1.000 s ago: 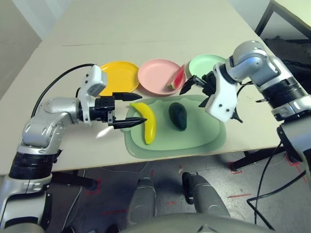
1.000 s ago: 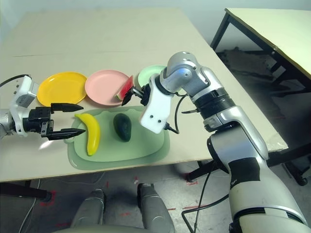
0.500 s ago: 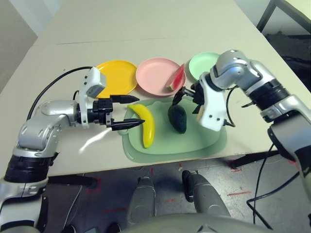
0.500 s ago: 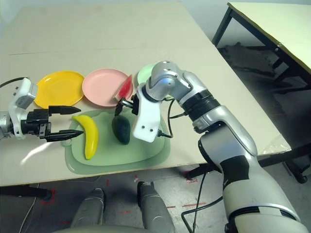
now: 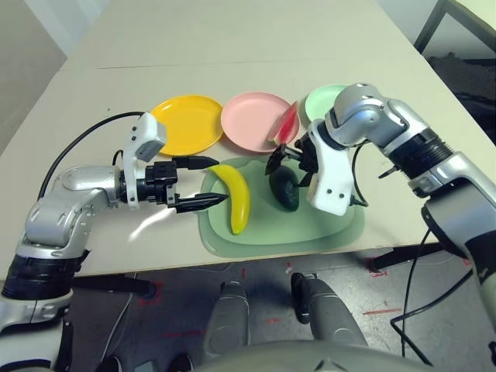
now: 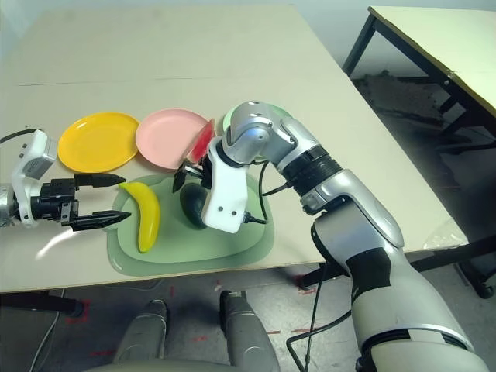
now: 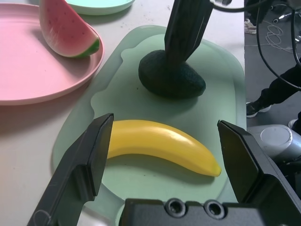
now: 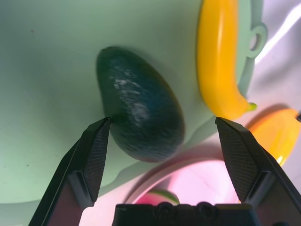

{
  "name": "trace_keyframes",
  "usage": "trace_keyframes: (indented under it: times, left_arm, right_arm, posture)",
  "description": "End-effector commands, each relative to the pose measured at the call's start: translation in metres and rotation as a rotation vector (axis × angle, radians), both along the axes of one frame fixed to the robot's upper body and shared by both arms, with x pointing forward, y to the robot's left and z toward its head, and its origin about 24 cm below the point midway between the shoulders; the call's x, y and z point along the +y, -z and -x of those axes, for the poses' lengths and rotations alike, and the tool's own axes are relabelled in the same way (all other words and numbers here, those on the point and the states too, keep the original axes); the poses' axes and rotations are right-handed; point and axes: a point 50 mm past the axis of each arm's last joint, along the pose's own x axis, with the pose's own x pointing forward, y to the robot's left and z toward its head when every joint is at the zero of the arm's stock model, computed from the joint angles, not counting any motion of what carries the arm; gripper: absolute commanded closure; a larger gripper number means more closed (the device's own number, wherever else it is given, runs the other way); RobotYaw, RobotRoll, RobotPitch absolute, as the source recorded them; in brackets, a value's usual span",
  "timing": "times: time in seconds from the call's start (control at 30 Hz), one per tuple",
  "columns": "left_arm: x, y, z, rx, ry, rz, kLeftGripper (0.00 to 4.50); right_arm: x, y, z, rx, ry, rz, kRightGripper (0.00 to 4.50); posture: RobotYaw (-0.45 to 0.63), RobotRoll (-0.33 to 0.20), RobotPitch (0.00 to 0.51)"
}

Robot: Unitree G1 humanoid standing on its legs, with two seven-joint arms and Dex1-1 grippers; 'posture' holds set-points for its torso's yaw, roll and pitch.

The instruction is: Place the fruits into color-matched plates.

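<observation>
Right fingers (image 5: 288,157) spread wide above the avocado (image 5: 284,187); left fingers (image 5: 200,182) wide open, empty, at the banana's (image 5: 234,198) nine o'clock.

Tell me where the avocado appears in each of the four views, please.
Left eye view: avocado on the mat, partly behind the right gripper.
Right eye view: centre, beside the white wrist.
Left wrist view: upper middle.
Right wrist view: centre, between the open fingers.
Shared landmark: banana.

Both end effectors gape wide, left (image 5: 198,183) pointing sideways, right (image 5: 287,157) angled downward.
</observation>
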Motion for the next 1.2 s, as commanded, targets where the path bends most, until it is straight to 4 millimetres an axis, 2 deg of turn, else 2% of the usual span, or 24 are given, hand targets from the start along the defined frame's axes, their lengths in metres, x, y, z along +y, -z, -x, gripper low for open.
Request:
trace_keyframes:
  times: [0.03, 0.33, 0.73, 0.8, 0.93, 1.2]
  left_arm:
    - [-0.001, -0.004, 0.002, -0.009, 0.013, -0.009, 0.0]
    - [-0.003, -0.004, 0.006, -0.01, 0.017, 0.006, 0.0]
    - [-0.001, -0.003, 0.005, -0.012, 0.006, 0.0, 0.0]
    - [0.0, -0.003, 0.005, -0.012, 0.002, -0.002, 0.0]
    - [0.002, -0.003, 0.004, -0.015, -0.002, -0.004, 0.0]
    - [0.002, -0.003, 0.001, -0.02, 0.001, -0.006, 0.0]
  right_arm:
    - [0.003, 0.006, 0.001, -0.001, -0.017, 0.027, 0.03]
    - [0.003, 0.018, -0.008, 0.004, 0.015, 0.056, 0.03]
    - [0.004, 0.022, -0.013, 0.011, 0.037, 0.06, 0.03]
    - [0.003, 0.021, -0.012, 0.019, 0.038, 0.059, 0.42]
    - [0.001, 0.021, -0.012, 0.031, 0.049, 0.059, 1.54]
    - [-0.003, 0.017, -0.013, 0.046, 0.083, 0.053, 1.54]
  posture:
    - [0.06, 0.0, 0.195]
    - [0.07, 0.0, 0.2]
    - [0.08, 0.0, 0.2]
    - [0.07, 0.0, 0.198]
    - [0.07, 0.0, 0.195]
    - [0.06, 0.0, 0.192]
